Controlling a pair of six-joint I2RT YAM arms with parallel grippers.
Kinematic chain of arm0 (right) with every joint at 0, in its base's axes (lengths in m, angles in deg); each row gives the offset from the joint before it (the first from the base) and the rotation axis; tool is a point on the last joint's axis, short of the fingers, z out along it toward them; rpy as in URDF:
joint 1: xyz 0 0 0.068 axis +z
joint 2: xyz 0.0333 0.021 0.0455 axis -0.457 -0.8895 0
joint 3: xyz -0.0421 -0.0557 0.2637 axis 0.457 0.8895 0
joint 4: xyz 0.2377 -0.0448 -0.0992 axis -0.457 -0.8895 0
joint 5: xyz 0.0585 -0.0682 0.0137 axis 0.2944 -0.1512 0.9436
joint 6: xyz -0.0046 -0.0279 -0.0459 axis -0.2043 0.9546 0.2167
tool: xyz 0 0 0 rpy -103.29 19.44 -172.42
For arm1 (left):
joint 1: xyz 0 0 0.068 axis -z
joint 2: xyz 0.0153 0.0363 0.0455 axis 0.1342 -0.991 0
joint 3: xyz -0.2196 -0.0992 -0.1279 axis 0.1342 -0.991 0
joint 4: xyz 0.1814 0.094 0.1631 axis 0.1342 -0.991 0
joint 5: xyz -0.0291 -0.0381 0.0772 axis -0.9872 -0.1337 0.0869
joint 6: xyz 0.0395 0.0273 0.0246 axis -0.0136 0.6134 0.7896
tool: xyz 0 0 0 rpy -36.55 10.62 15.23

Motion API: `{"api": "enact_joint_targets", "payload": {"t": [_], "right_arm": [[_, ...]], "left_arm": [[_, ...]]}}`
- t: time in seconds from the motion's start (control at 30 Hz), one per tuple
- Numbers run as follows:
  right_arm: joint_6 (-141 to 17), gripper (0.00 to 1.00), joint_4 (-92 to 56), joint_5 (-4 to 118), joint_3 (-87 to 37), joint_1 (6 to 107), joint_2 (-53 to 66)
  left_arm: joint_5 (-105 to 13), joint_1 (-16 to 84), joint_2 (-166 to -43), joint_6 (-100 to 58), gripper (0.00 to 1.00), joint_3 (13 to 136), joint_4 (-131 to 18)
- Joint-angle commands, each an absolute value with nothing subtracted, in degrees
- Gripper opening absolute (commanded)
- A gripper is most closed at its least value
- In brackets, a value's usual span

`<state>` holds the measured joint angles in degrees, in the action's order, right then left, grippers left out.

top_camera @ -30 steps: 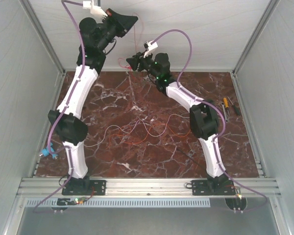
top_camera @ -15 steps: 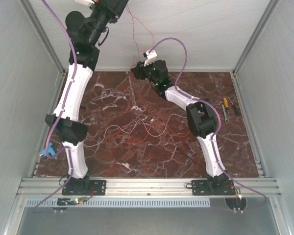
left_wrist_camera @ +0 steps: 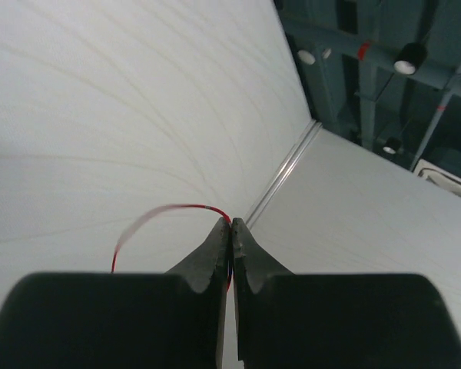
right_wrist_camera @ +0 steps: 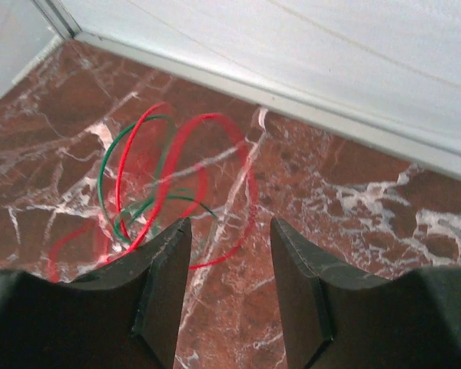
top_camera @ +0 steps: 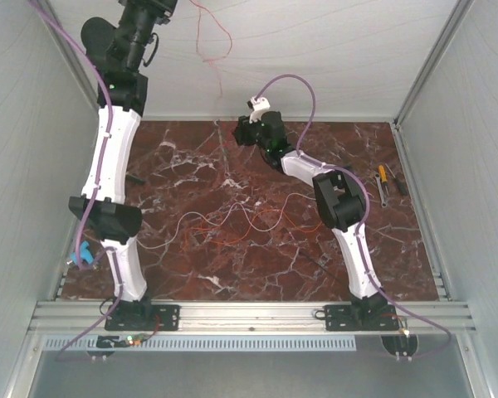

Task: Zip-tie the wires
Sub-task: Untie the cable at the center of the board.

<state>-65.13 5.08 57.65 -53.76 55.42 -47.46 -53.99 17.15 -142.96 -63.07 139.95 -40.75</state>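
My left arm reaches high at the back left, and its gripper lies past the top edge of the top view. In the left wrist view the left gripper (left_wrist_camera: 231, 224) is shut on a thin red wire (left_wrist_camera: 169, 207) that curves off to the left. That red wire (top_camera: 209, 37) hangs down in front of the back wall. The other wires (top_camera: 232, 220), red, orange and white, lie in loose loops mid-table. My right gripper (top_camera: 242, 133) (right_wrist_camera: 230, 231) is open and empty, low by the back wall, with red and green wire loops (right_wrist_camera: 177, 154) just left of it. I cannot pick out the zip tie.
A yellow-handled screwdriver (top_camera: 383, 174) and another small tool (top_camera: 388, 189) lie at the table's right edge. White walls close in the back and both sides. A small dark piece (top_camera: 134, 176) lies beside the left arm.
My left arm has risen and swung left, pulling the red wire up past the frame's top. My right gripper has come down towards the table by the back wall.
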Motion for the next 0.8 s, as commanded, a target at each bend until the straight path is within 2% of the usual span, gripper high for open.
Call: {"api": "enact_joint_targets", "payload": {"t": [0.0,0.4,0.63,0.77], "right_arm": [[-65.54,0.43,4.93,55.81,-52.61,55.36,-49.39],[-65.57,0.46,4.95,55.93,-53.18,55.96,-48.12],[-64.44,0.51,3.54,53.01,-49.35,54.04,-38.67],[-64.40,0.53,3.83,55.47,-43.40,52.35,-30.60]], "left_arm": [[-54.49,16.44,-140.94,-67.05,0.00,145.36,-32.27],[-57.57,14.10,-138.81,-70.41,0.00,141.98,-28.79],[-59.17,14.07,-136.07,-71.17,0.00,133.88,-27.63],[-59.61,14.06,-134.93,-74.35,0.00,130.39,-27.34]]}}
